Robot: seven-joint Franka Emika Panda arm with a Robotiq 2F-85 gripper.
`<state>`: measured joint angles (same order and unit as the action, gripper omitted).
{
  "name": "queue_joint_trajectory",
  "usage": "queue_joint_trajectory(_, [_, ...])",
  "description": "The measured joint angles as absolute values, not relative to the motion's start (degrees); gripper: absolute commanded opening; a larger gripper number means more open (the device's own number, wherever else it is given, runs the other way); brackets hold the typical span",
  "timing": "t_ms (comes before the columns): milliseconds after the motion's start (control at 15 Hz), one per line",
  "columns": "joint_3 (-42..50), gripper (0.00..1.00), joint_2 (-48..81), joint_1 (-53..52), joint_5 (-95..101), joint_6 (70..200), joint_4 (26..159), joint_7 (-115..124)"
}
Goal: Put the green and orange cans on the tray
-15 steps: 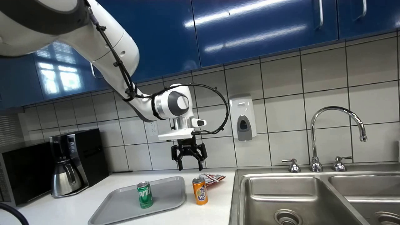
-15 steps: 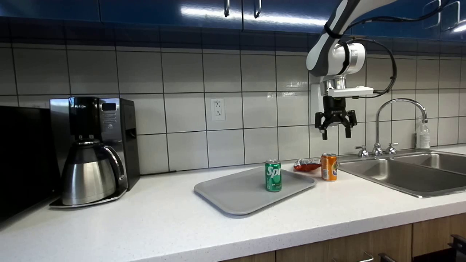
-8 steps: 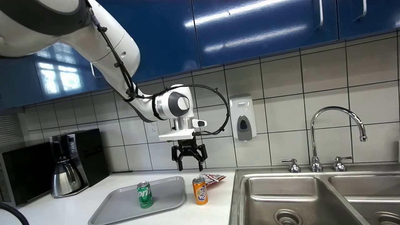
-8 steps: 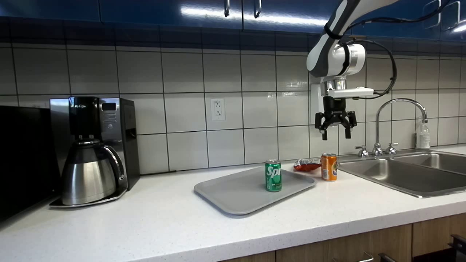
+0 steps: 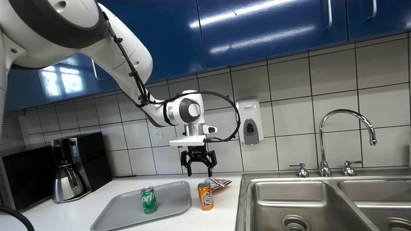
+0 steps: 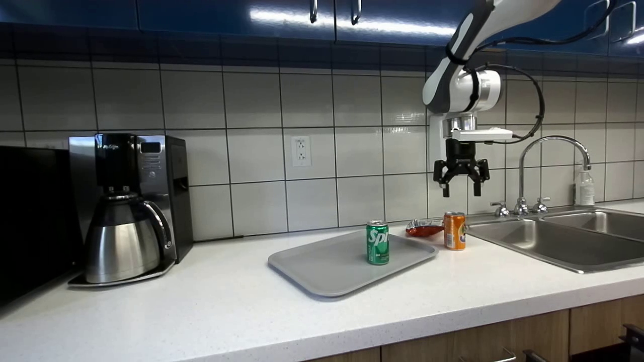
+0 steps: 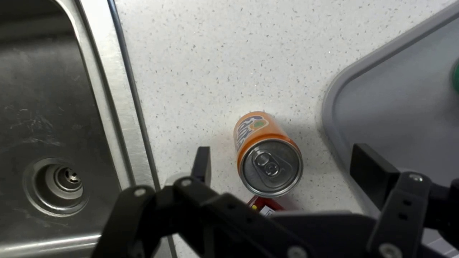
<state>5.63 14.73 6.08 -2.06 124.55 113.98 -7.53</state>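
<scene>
Orange can [image 5: 205, 196]: is standing upright on the counter [image 6: 216, 311], just to the right of the tray [image 6: 334, 264] and not yet on it, with the sink [image 5: 289, 200] lying farther right.
Green can [image 6: 378, 243]: is standing upright on the tray.
Gripper [image 6: 462, 190]: is hanging over the orange can, pointing straight down, its tips well apart from the lid.
Fingers [image 7: 371, 173]: are standing wide apart and holding nothing; in the wrist view the orange can is showing between them, and the tray-side one is showing against the tray's rim.
Packet [image 6: 424, 230]: is lying on the counter just beyond the orange can, crowding its far side; whether the two are touching, I cannot tell.
In the way: the packet is sitting closest to the orange can, the tray's rim is rising to the left, and the green can is taking up part of the tray.
Arm [image 6: 460, 93]: is reaching in from above, in front of the blue cabinets [image 6: 226, 17].
Faucet [image 5: 322, 144]: is arching over the sink at the far side, with a bottle [image 6: 586, 188] standing farther right.
Dispenser [image 5: 249, 120]: is hanging on the wall [image 6: 352, 156].
Coffee maker [image 6: 128, 216]: is standing at the left, well apart from the tray, beside a microwave [image 5: 29, 176].
</scene>
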Motion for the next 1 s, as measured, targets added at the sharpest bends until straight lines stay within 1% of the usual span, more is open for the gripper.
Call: queue_joint_trajectory(1000, [5.64,1.00,15.35,6.08,-2.06,124.55,113.68,-7.57])
